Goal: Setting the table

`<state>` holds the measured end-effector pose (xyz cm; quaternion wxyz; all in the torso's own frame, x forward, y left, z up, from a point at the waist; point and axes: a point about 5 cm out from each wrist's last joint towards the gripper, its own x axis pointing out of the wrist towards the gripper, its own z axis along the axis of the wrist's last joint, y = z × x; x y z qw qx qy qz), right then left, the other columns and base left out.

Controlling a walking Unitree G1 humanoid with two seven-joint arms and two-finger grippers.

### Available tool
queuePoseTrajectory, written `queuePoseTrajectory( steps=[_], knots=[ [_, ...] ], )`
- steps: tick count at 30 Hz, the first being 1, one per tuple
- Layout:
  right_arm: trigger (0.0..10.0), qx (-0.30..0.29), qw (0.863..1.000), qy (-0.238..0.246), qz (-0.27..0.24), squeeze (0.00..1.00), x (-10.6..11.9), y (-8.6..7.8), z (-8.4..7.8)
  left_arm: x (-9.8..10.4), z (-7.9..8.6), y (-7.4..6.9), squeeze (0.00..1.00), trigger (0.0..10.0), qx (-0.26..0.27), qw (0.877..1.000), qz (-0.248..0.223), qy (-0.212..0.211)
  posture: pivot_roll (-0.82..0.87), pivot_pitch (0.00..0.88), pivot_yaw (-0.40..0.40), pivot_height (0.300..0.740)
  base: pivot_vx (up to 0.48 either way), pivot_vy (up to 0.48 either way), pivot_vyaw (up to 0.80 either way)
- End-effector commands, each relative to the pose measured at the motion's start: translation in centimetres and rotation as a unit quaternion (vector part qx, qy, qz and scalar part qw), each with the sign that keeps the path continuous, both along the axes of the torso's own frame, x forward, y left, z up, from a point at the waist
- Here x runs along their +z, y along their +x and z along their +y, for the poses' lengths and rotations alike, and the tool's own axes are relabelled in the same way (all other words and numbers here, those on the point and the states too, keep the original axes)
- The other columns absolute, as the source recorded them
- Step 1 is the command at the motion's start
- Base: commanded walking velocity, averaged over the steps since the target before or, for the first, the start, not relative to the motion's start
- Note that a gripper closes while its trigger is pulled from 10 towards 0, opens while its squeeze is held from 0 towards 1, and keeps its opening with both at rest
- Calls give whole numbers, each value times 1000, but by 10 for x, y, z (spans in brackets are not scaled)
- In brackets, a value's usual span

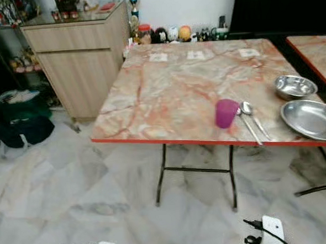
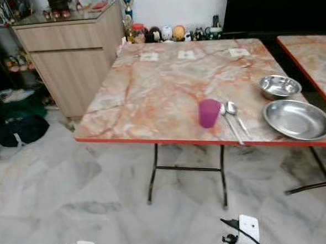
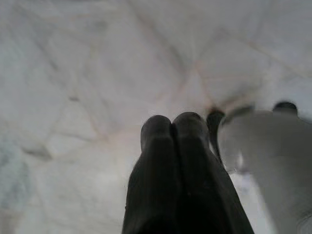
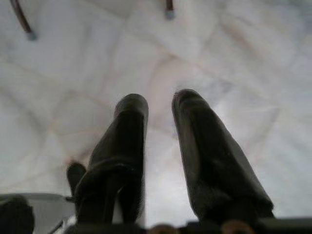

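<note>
The marble-patterned counter [image 1: 167,94] stands ahead on black folding legs, and the table things sit grouped near its front edge on the robot's right: a purple cup [image 1: 226,113] upright, two utensils [image 1: 249,118] lying side by side just beside it, then a wide steel plate [image 1: 312,119] at the front right corner with a smaller steel bowl [image 1: 295,86] just behind it. All of these lie well apart from both sets of jaws, which hang low over the pale tiled floor [image 1: 56,189] rather than over the counter. The left gripper [image 3: 171,127] points down at the tiles with its jaws pressed together, holding nothing. The right gripper [image 4: 160,105] also faces the floor, its jaws parted with a clear gap and nothing between them. The right wrist view catches the feet of two dark counter legs on the tiles. The head views add the surroundings: a wooden cabinet [image 1: 84,60] to the left of the counter, small jars and figures [image 1: 171,34] along the wall behind, and dark bags [image 1: 19,122] on the floor.
</note>
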<state>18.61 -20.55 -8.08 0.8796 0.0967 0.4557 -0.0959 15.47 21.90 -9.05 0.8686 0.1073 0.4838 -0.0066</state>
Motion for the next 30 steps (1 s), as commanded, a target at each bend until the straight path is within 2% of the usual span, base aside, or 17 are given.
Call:
queuePoseTrajectory(
  steps=[1, 3, 11, 21, 25, 28, 30],
  knots=[
    [10000, 2, 1000, -1, -2, 0, 1, 1, 1, 2, 6, 2, 0, 10000, 0, 1000, 1, 4, 105, 0, 4, 740, 0, -480, 0],
    [10000, 3, 1000, -1, -2, 0, 0, 1, 1, 3, 13, 0, 0, 10000, 2, 1000, 2, 8, 102, 0, 4, 740, 0, -480, 0],
    [10000, 4, 1000, -1, -2, 0, 0, 1, 1, 3, 19, -4, 0, 10000, 4, 1000, 5, 10, 103, 0, 3, 740, 0, -480, 0],
    [10000, -15, 1000, -3, -17, 0, 3, 4, -2, 2, -2, 6, 0, 10000, 11, 1000, -4, -8, 96, 0, -2, 740, 0, 0, 0],
    [10000, -22, 999, -8, -32, 0, 5, 6, -4, 2, -3, 6, 0, 10000, 13, 1000, -5, -10, 92, 0, -9, 740, 0, 0, 0],
    [10000, -25, 998, -20, -55, 0, 8, 10, -6, 0, 0, 0, 0, 10000, 18, 1000, -4, -12, 95, 0, -15, 740, 0, 0, 0],
    [10000, -45, 995, -23, -82, 0, 11, 12, -9, 0, 8, -7, 0, 10000, 27, 1000, -5, -13, 98, 0, -18, 740, 0, 0, 0]
  ],
)
